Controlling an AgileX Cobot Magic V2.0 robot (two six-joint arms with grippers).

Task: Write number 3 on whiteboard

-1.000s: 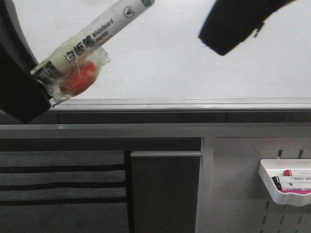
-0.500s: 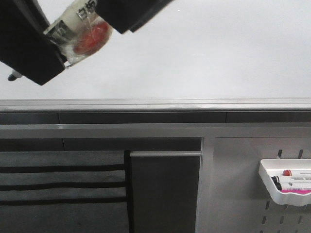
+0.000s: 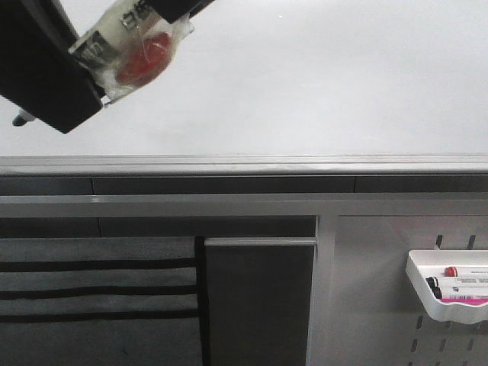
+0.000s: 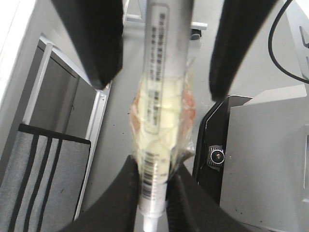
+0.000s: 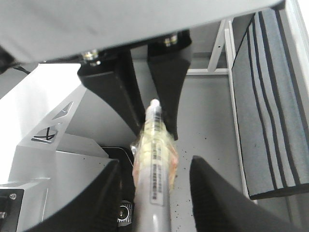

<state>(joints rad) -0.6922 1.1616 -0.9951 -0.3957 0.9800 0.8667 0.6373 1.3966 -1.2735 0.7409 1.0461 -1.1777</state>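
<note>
The whiteboard (image 3: 320,84) fills the upper front view; its surface shows no number 3. My left gripper (image 3: 80,57) is at the top left, shut on a white whiteboard marker (image 3: 114,30) wrapped in clear tape over a red lump (image 3: 141,61). In the left wrist view the left gripper (image 4: 153,188) clamps the marker's (image 4: 159,96) barcode end. My right gripper (image 5: 155,164) is open, its fingers (image 5: 106,193) on either side of the marker's (image 5: 153,193) grey end without touching it. Only its dark edge (image 3: 179,8) shows in the front view.
The board's grey edge rail (image 3: 305,162) runs across the middle. Below are grey cabinet panels (image 3: 259,305) and a grey striped cloth (image 3: 91,290). A small white tray (image 3: 450,305) with spare markers hangs at the lower right.
My left gripper has lifted the marker up to the top left. My right gripper has come left across the board to straddle the marker's grey end.
</note>
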